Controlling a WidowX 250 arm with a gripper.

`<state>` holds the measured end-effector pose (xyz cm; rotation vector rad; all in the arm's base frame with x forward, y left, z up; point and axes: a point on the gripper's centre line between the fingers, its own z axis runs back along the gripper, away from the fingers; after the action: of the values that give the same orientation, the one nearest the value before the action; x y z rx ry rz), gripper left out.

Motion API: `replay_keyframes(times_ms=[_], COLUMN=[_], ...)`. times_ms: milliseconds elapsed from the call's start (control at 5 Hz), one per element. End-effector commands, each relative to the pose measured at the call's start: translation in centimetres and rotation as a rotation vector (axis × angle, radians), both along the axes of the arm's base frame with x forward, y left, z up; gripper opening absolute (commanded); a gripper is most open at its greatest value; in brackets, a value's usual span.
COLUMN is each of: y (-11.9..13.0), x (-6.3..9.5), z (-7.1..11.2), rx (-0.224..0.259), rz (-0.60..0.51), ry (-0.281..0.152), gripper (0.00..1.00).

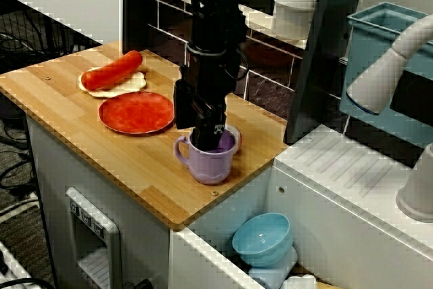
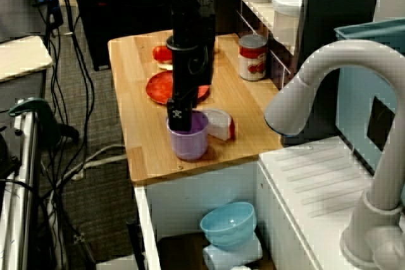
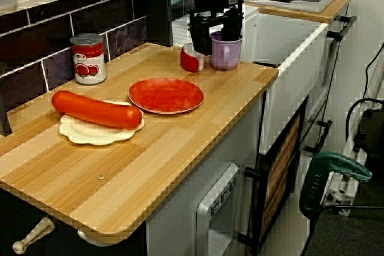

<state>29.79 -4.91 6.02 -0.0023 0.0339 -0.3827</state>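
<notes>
Near a front corner of the bench (image 1: 74, 133), the gripper (image 1: 210, 137) reaches into a purple mug (image 1: 205, 165); its jaws are open and do not pinch the rim.

We see soft, even indoor light in all three views, moderately bright. From the end of the counter (image 3: 150, 160) the picture is sharpest, and faint shadows lie under the plate (image 3: 166, 95) and sausage (image 3: 96, 109). The two views from beside the tap (image 2: 335, 61) are grainier, with jagged, stair-stepped edges. There the black gripper (image 1: 210, 139) at the mug (image 1: 206, 162) loses detail, and the tap itself is soft.
</notes>
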Motion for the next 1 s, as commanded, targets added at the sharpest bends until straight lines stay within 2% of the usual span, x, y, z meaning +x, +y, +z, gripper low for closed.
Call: replay_keyframes(times_ms=[0,200,400,600,800], y=[1.4,1.6,2.6,3.8,4.8], x=[-0.3,-0.8,-1.3,-1.8,-2.0], z=[3.4,4.0,3.8,2.9,1.9], rx=[-0.061,-0.072,-0.085,-0.092,-0.065], rz=[-0.001,-0.014,-0.066,-0.13,-0.199], ry=[-0.082,-0.081,-0.056,-0.052,-0.096], gripper=[1.0,1.0,1.0,1.0,1.0])
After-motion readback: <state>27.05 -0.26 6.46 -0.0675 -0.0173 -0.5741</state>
